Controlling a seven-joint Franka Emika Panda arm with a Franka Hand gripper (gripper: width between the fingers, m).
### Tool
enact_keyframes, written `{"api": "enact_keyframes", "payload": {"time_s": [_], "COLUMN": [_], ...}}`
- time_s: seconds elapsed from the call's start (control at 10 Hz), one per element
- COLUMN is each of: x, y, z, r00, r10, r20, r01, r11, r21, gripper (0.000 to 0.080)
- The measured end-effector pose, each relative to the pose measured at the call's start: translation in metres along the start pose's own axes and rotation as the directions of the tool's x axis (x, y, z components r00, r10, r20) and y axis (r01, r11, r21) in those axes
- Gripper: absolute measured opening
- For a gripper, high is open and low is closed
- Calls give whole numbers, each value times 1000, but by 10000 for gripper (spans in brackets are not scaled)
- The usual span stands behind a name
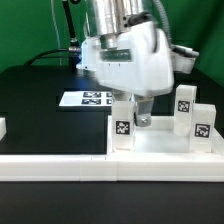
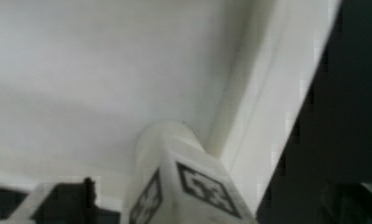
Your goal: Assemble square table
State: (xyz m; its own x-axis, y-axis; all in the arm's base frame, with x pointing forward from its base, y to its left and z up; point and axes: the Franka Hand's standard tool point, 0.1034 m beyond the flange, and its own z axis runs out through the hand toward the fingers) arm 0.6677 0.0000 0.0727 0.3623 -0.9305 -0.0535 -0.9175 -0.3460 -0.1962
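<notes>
The white square table top (image 1: 165,143) lies at the exterior view's right, against the front bar. Three white tagged legs stand upright on it: one at its near left corner (image 1: 122,122) and two at the right (image 1: 186,100) (image 1: 201,122). My gripper (image 1: 141,116) hangs low over the top, just right of the corner leg. In the wrist view a fourth leg (image 2: 186,182), at the top's far left corner, stands by the raised rim (image 2: 268,95), between my dark fingers (image 2: 66,200). A gap shows between finger and leg, so the gripper (image 2: 204,206) looks open.
The marker board (image 1: 88,98) lies flat on the black table behind the corner leg. A long white bar (image 1: 55,165) edges the front. A small white part (image 1: 2,127) sits at the exterior view's far left edge.
</notes>
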Motion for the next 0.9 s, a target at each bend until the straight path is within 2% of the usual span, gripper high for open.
{"api": "enact_keyframes", "payload": {"time_s": [0.1,0.4,0.6,0.8,0.9], "x": [1,5,10,10,10], "y": [7,9,10,8,8], "z": [-3,-2,-4,-6,-6], "r00": [986,926,708,515,548], "r10": [-167,-377,-706,-856,-835], "r20": [7,0,12,46,44], "r01": [167,377,705,857,836], "r11": [986,926,706,512,545], "r21": [-2,-19,-59,-63,-66], "gripper": [643,648,649,649,649]}}
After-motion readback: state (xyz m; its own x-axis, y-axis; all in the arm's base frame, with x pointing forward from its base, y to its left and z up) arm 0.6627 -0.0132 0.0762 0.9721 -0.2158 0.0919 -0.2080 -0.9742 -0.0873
